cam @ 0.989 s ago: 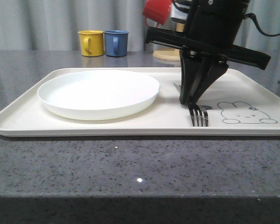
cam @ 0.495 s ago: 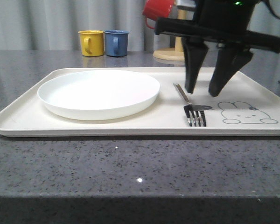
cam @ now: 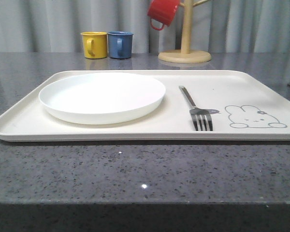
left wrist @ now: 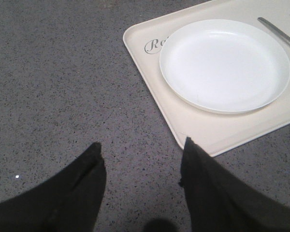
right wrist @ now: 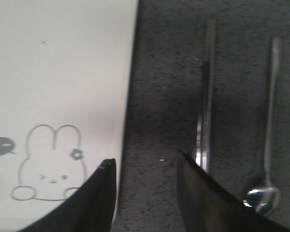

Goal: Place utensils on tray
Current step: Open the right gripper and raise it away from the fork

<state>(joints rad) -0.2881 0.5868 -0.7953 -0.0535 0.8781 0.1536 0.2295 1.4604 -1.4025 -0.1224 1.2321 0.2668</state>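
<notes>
A fork lay on the cream tray. The chopsticks and spoon — thin, stiff, probably slippery steel — rested on the counter beside it, best pinched mid-handle. The right gripper and the left gripper stood apart, empty.

We see a dark grey speckled countertop carrying the cream tray at its middle. Behind the tray, a yellow mug and a blue mug stand side by side, near a wooden mug tree. Beside the tray's edge, the chopsticks and the spoon lie parallel on the bare stone.
</notes>
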